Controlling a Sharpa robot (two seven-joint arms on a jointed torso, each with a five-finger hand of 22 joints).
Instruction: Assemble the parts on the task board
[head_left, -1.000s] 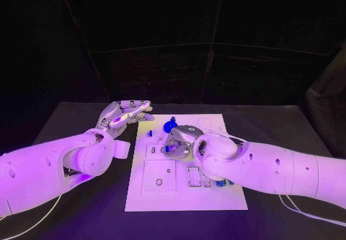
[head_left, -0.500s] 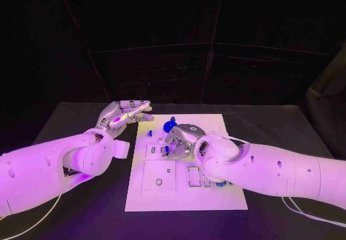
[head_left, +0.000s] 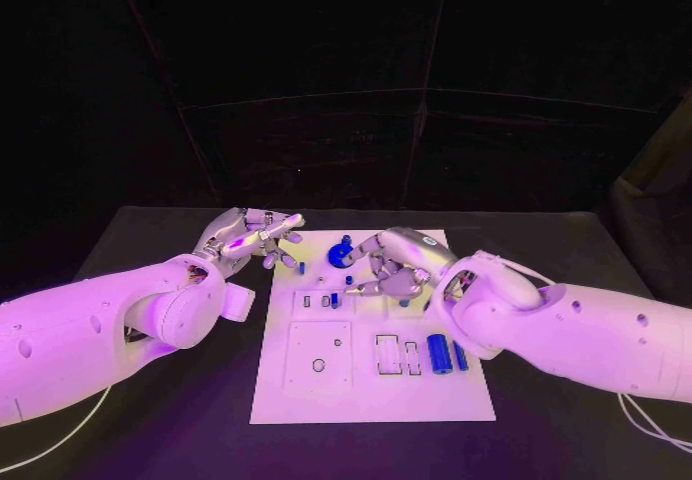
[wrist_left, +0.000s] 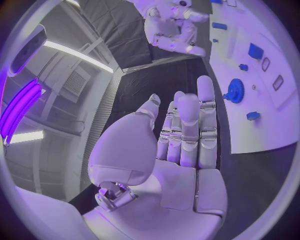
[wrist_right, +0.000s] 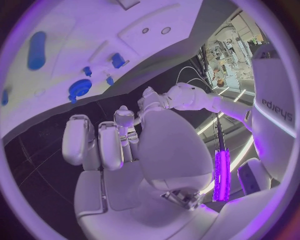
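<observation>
Both hands, left hand (head_left: 248, 236) and right hand (head_left: 392, 266), apparently empty, fingers apart, over task board (head_left: 361, 390).

Lab, black-draped table (head_left: 173, 420), ceiling strip lights (wrist_left: 78, 54)

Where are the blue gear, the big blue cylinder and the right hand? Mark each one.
blue gear (head_left: 340, 253), head view, on its round face.
big blue cylinder (head_left: 438, 353), head view, on the middle of its body.
right hand (head_left: 389, 266), head view, on the hand's back.
</observation>
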